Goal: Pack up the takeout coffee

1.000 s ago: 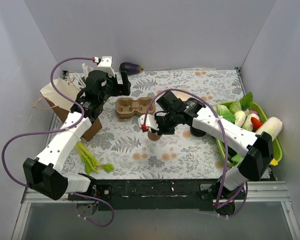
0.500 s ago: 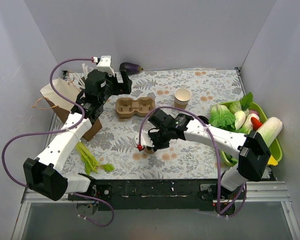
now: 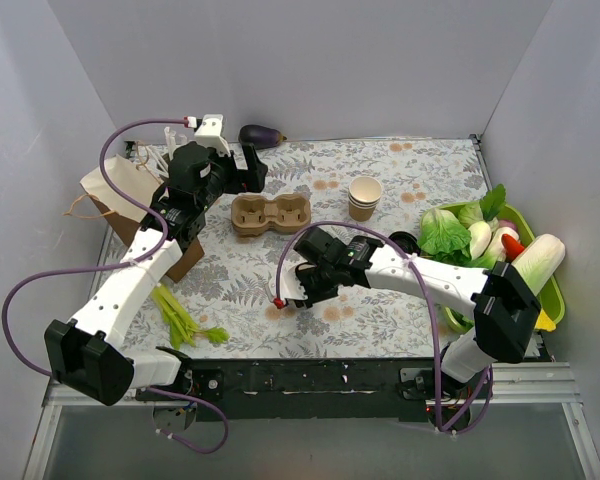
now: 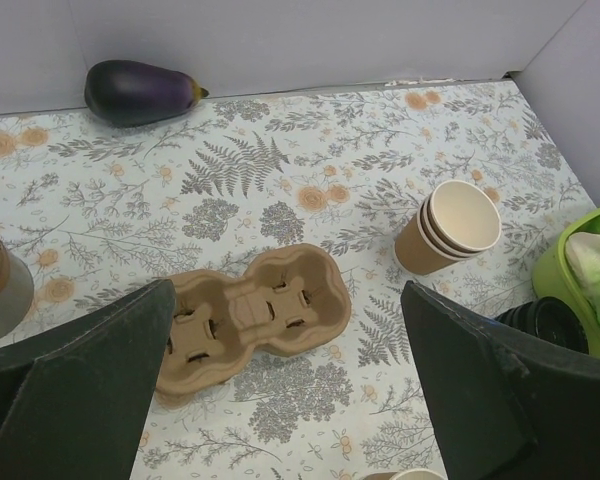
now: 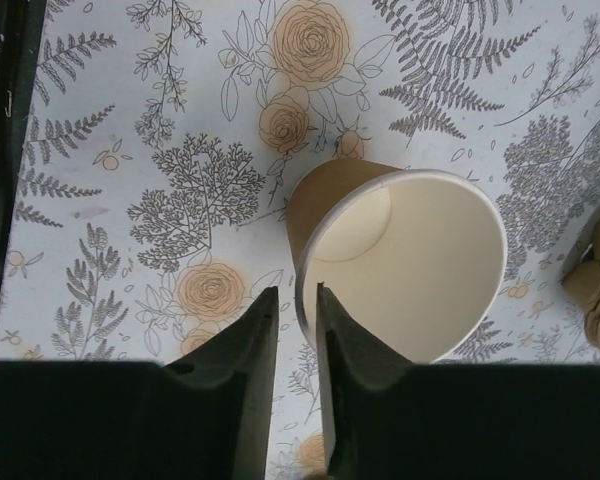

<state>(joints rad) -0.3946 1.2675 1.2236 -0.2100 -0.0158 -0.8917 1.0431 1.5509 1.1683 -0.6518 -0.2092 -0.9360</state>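
in the last second your right claw [image 5: 298,292] swung the cup [image 5: 410,260] off the middle of the cloth and toward the near edge, which uncovered the stack [image 3: 365,196] at the back. it was clamped shut through that move; now its jaws have parted a crack. in the wrist view they straddle the cup's rim, one tip over the mouth and one outside the wall, and cloth shows through the gap, so the pinch looks just let go.

the cup stands upright on the cloth near the front edge, left of centre, right at those tips and touching or all but touching them. it is open-topped: you can see straight down to its pale bottom, no lid on it.

for the task, that reads as a cup set down to be capped, not one ready to pack. the lids [image 4: 545,322] sit well off to the right by the green tray, and the bag [image 3: 110,190] is far left.

your left claw [image 4: 288,292] hangs spread wide and empty above the carrier [image 3: 270,214], well apart from the cup.
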